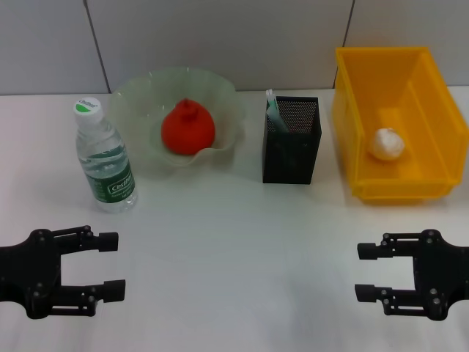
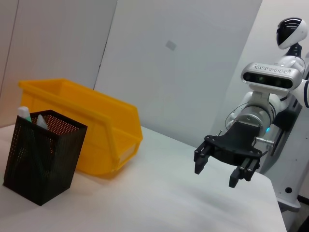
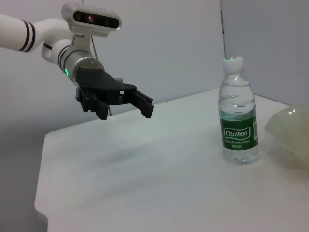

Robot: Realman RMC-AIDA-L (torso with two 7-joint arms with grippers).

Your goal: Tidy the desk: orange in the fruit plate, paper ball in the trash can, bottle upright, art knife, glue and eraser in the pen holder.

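The orange (image 1: pixel 187 129) lies in the pale green fruit plate (image 1: pixel 139 95) at the back. Left of the plate the bottle (image 1: pixel 105 158) (image 3: pixel 237 116) stands upright, white cap on. The black mesh pen holder (image 1: pixel 292 141) (image 2: pixel 42 155) stands at centre back with pale green-white items sticking out; I cannot tell which they are. The paper ball (image 1: pixel 387 144) rests inside the yellow trash can (image 1: pixel 352 117) (image 2: pixel 104 128) at the back right. My left gripper (image 1: pixel 111 265) (image 3: pixel 145 102) hovers open at the front left, empty. My right gripper (image 1: pixel 366 271) (image 2: pixel 216 171) hovers open at the front right, empty.
The white desk (image 1: pixel 234 242) stretches between the two grippers and the row of objects at the back. A grey wall (image 1: pixel 220 37) runs behind the desk. The desk's edges show in both wrist views.
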